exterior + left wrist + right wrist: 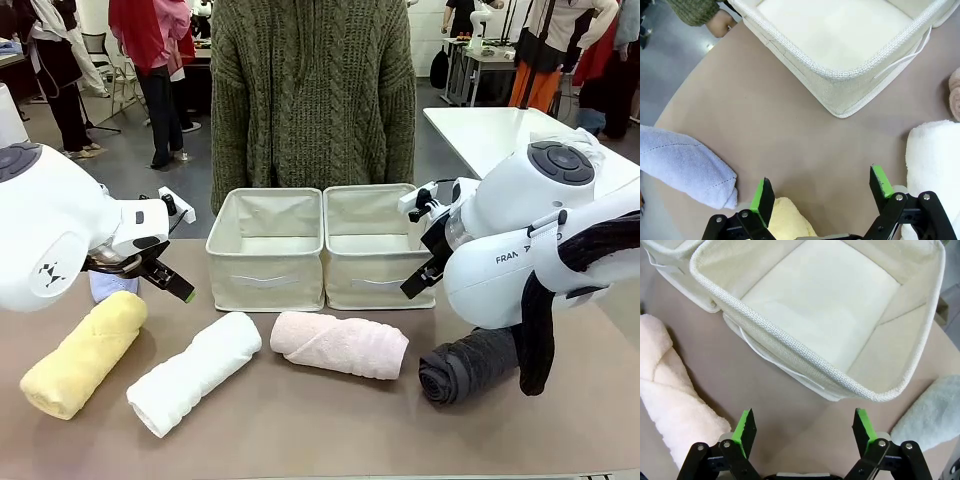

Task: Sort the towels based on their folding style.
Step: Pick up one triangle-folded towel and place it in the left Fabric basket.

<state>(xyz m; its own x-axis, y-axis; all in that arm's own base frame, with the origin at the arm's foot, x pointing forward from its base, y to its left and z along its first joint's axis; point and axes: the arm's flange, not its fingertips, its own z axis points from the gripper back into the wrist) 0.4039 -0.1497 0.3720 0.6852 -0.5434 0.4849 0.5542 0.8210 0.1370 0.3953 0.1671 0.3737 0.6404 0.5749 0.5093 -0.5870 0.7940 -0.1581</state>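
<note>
The table (330, 430) has bare room toward 6 o'clock. The bins (265, 282) stand empty at 12, with soft rims to clear. Before them lie the yellow roll (85, 352) at 8, white roll (195, 372), pink roll (340, 345) and dark grey roll (465, 365) at 4. They are probably light, squashy terry, best pinched mid-length. The left gripper (821, 187) and right gripper (804, 424) gape, empty.

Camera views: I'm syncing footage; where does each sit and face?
Front view: fixed between the arms, facing across the table to the person; shows left pincer and right pincer.
Left wrist view: on the left wrist, looking past its open pincer at the left bin's corner.
Right wrist view: on the right wrist, looking past its open pincer into the right bin.
Both wrist views catch the pink roll.
</note>
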